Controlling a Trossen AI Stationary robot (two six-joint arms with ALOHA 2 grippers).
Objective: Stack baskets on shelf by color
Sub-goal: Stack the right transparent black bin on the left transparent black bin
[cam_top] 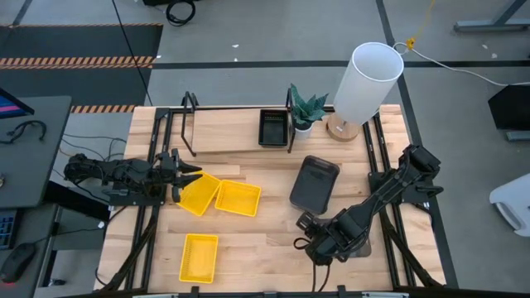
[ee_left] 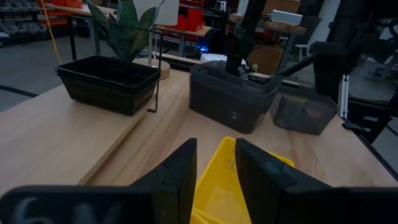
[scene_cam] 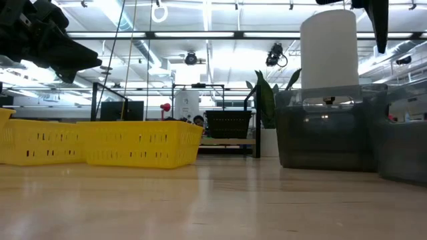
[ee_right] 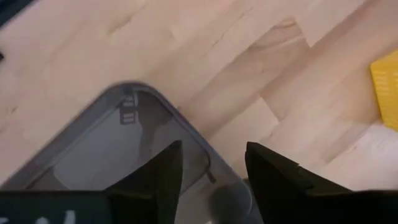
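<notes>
**Inspector A:** Left pincer (cam_top: 184, 177) is well above a yellow basket (cam_top: 199, 194), fingers clear of its wall with a narrow gap between them. In the left wrist view the yellow rim shows between the two fingers (ee_left: 177, 180). They are not pressing on it yet.

**Inspector B:** Risk?

**A:** In my judgement, a grip on one corner only. The basket may swing or slip when lifted. A second yellow basket (cam_top: 238, 199) lies just beside it on the side away from the pincer, touching or nearly so, and could be dragged along. The third yellow basket (cam_top: 199, 256) is well apart, nearer the worktop's (cam_top: 265, 248) front edge.

**B:** Destination?

**A:** The shelf (cam_top: 224, 132) lies beyond the left pincer, near its upright posts. A black basket (cam_top: 273, 127) already sits at the shelf's far end. The frame posts and a small potted plant (cam_top: 305, 112) beside that end are what could catch a carried basket.

**B:** Right arm?

**A:** Right pincer (cam_top: 319, 244) is over a grey basket (ee_right: 118, 146), fingers apart, one either side of its rounded rim. Another grey basket (cam_top: 315, 183) lies near it, toward the shelf. The white cylinder (cam_top: 364, 83) stands beyond that.
</notes>
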